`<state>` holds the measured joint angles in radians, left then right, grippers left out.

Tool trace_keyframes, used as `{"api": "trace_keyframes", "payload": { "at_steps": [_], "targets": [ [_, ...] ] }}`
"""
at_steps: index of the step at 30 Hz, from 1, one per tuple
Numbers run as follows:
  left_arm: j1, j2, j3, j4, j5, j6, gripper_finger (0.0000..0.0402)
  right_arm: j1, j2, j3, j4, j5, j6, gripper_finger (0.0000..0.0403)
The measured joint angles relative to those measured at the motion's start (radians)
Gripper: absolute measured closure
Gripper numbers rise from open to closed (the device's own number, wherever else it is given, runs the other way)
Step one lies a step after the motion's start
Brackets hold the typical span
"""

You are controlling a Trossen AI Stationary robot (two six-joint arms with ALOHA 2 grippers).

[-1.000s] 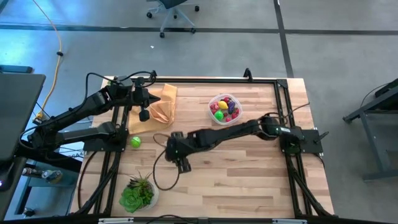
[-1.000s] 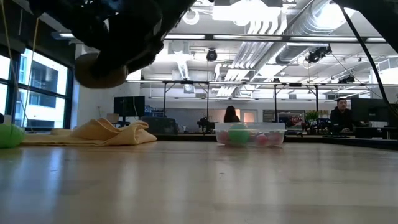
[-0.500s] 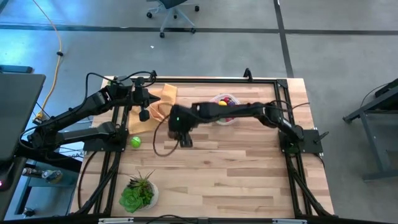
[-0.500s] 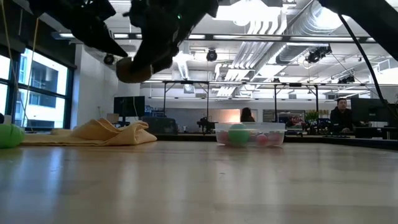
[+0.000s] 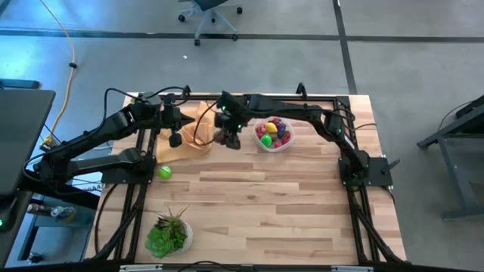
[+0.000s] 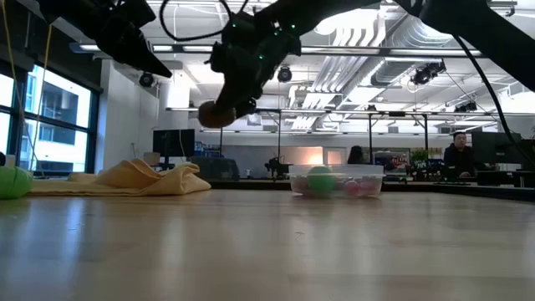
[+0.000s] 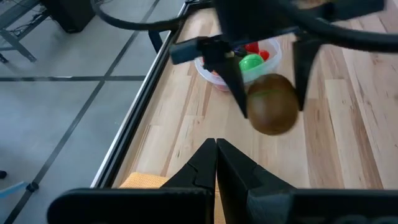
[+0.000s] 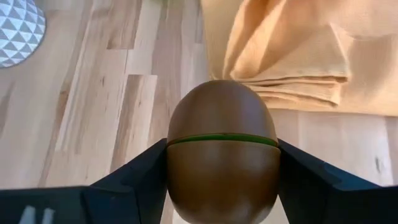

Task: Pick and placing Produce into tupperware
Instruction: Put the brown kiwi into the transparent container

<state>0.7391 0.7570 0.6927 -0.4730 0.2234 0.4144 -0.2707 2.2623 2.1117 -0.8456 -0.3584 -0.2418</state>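
Observation:
My right gripper hangs over the far middle of the table, between the tan cloth and the tupperware, shut on a brown egg-shaped toy fruit with a green seam. The clear tupperware rests on its base and holds several small produce pieces: yellow, green, red and purple. One green ball lies on the table near the left edge. My left gripper is shut on nothing and hovers above the cloth's left part. My right gripper pinches the brown fruit between its two fingers, one on each opposite side at the green seam. The fingers slant down from the table's right side. The fruit is lifted well clear of the table.
A leafy plant in a white pot stands near the front left. The tan cloth lies crumpled at the far left. Dark frame rails run along the table's left, far and right edges.
My right gripper has swung from the table's near middle toward the far edge, carrying the brown fruit clear of the table, and has rolled somewhat. It now hangs just left of the tupperware.

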Motion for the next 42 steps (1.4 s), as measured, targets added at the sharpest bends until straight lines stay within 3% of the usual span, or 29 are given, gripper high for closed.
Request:
{"api": "trace_keyframes", "payload": {
  "at_steps": [10,20,35,38,42],
  "targets": [
    [0.000,0.000,0.000,0.000,0.000,0.000,0.0399,-0.104,-0.039,0.000,-0.051,-0.009,-0.026,0.0176],
    [0.000,0.000,0.000,0.000,0.000,0.000,0.0399,-0.165,-0.080,0.000,-0.241,0.013,0.009,0.0176],
    [0.000,0.000,0.000,0.000,0.000,0.000,0.0399,-0.183,-0.220,0.000,-0.403,0.197,0.101,0.0176],
    [0.000,0.000,0.000,0.000,0.000,0.000,0.0399,-0.188,-0.247,-0.075,-0.350,0.195,0.129,0.0176],
    [0.000,0.000,0.000,0.000,0.000,0.000,0.0399,-0.201,-0.358,-0.347,-0.093,0.156,0.153,0.0176]
  ]
}}
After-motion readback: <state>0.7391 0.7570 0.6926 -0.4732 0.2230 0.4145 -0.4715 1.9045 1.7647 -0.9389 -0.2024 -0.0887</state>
